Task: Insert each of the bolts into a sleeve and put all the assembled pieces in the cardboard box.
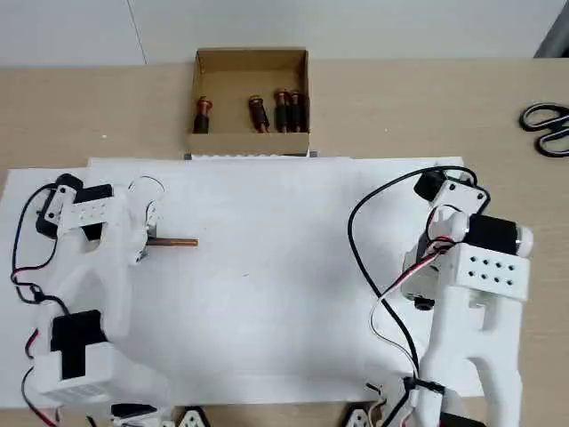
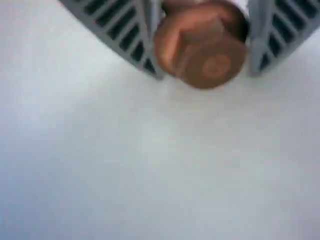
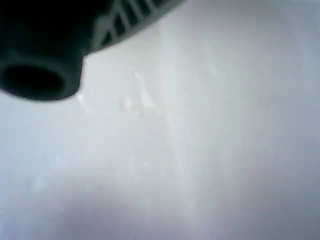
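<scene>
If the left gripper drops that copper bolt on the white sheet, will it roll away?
Probably a little: the bolt has a round, smooth shank. Its wider head would likely make it curve, not run straight. It looks metal, so stiff.

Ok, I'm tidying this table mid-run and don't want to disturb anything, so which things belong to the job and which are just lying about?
Part of the job: copper bolt in the left claw; black sleeve held by the right arm; four assembled pieces; the cardboard box holding them.
Just lying about: scissors, out past the right arm; white sheet under the arms.
</scene>
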`<state>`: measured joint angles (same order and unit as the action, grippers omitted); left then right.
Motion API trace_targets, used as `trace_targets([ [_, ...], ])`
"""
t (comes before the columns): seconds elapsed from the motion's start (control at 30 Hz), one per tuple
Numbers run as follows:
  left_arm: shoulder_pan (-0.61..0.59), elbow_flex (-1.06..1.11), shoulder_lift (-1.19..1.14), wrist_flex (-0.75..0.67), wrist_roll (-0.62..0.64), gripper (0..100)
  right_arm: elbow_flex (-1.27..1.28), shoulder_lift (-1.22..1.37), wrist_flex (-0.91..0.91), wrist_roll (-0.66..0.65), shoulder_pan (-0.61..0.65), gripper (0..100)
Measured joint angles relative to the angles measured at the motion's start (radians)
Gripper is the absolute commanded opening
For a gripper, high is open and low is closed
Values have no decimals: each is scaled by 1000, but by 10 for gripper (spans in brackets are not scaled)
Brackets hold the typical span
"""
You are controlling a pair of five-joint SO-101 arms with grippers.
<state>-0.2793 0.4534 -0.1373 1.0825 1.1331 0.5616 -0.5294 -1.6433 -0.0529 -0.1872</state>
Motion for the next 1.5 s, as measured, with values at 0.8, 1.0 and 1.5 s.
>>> trace_targets([
  [0.8,-23,-354,-48,245,-465,11,0,0,0,0,-2,4],
  [1.0,-25,-356,-101,301,-680,11,0,0,0,0,-2,4],
  [1.5,-28,-402,-258,387,-729,12,0,0,0,0,-2,4],
])
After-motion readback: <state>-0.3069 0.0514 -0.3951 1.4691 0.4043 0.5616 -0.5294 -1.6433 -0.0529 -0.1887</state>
